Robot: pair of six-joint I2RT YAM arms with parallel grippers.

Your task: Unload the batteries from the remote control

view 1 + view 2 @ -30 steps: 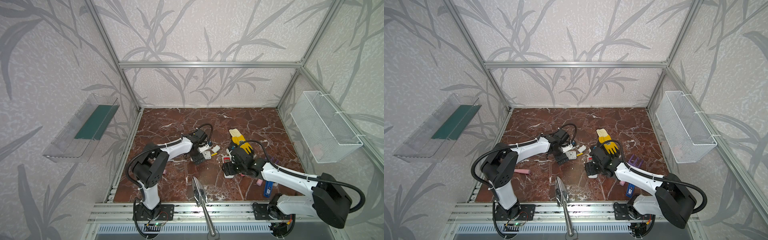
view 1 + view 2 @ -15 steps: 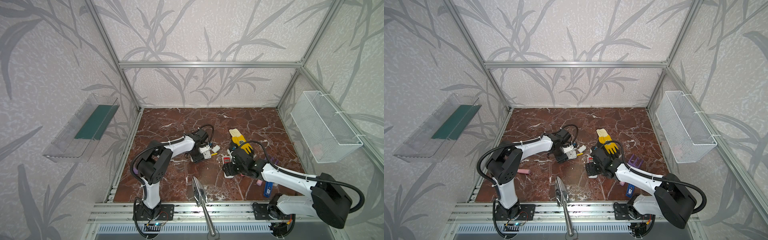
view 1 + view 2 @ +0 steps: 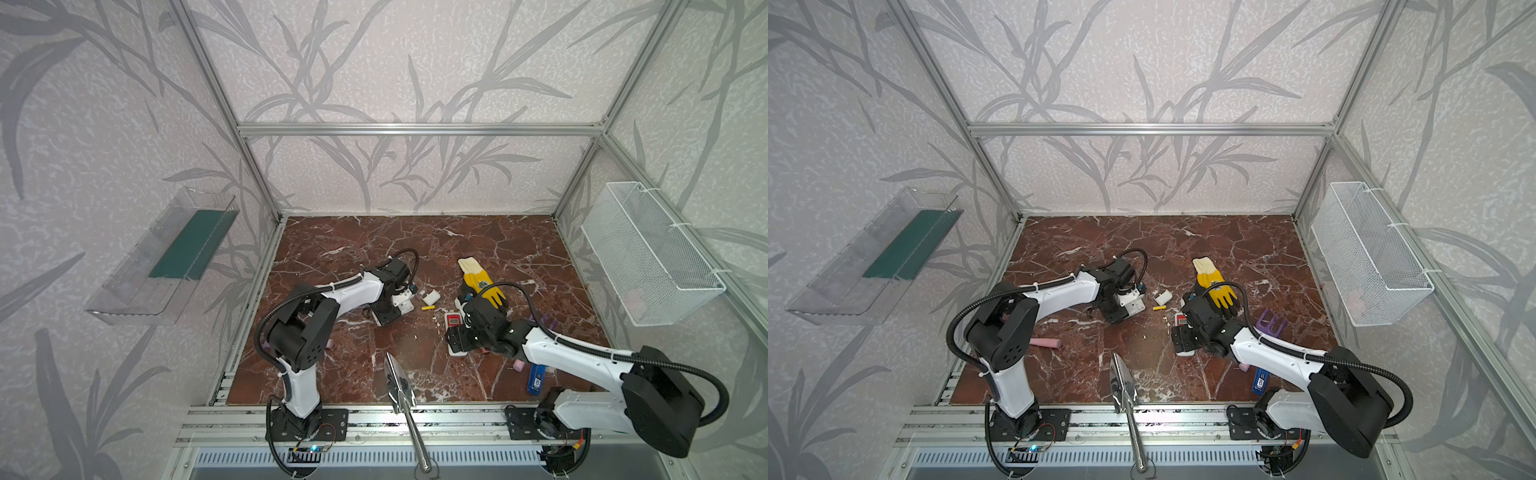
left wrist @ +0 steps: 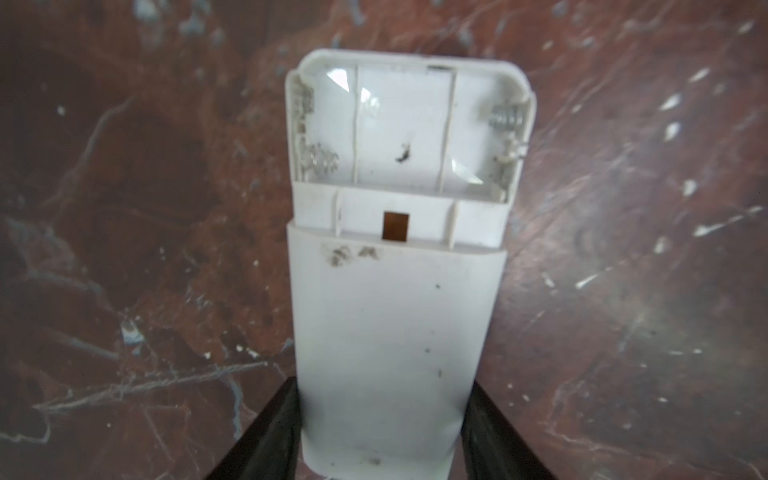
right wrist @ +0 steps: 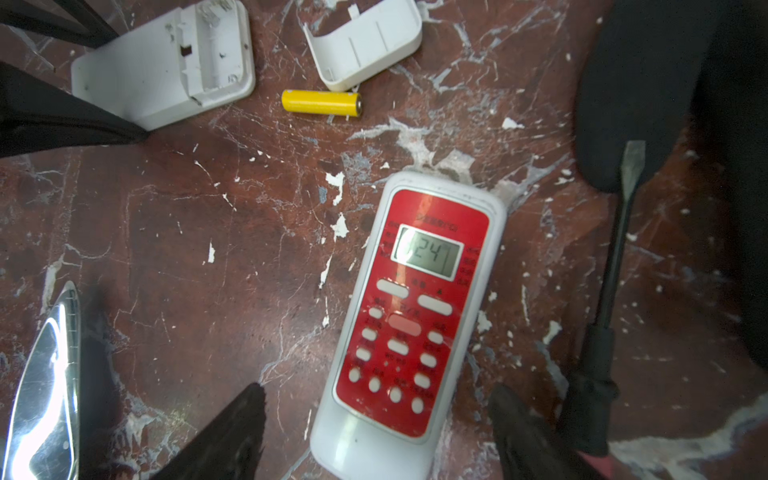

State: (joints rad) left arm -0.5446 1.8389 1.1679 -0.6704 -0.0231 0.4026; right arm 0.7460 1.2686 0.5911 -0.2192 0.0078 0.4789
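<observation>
1. Two sets of jaws, two remotes: left jaws press both long sides of the white remote at its closed end, so they look clamped on it in the left wrist view.
2. Just past that grip, its battery bay faces up, cover off, empty, springs bare.
3. By contrast right jaws stand open astride the near end of the red remote, with a gap on each side and nothing held.
4. Key relation: red remote lies flat on the table, buttons up, long axis running straight out from right jaws, display end far. The jaws sit across its width, so closing should catch its long sides. The right arm is the nearer one.
5. Its bay is underneath and hidden. The lit display suggests batteries inside, my guess only.
6. Farther out, one yellow battery lies loose on the table between white remote and the loose cover. Its long axis is roughly crosswise to the red remote's. One end points at white remote, the metal-rimmed end points away.
7. No other batteries show.
</observation>
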